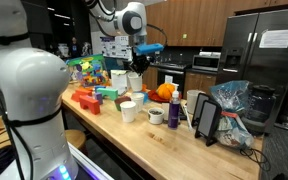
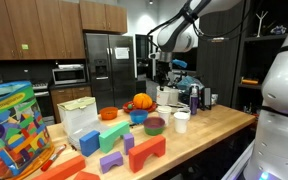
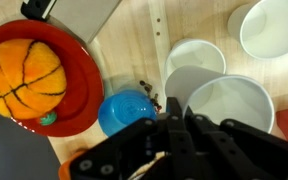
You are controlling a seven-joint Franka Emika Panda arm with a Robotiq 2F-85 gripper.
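The gripper is nearly closed, holds a cup by its wall, and hangs above the light wooden countertop. The held item, a white round plastic-looking cup, sits at lower right of the wrist view. Left of it are a small blue bowl and a red plate carrying an orange ball. During any descent, keep the jaws closed on the cup wall.

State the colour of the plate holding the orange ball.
Red plate, clearest in the wrist view.
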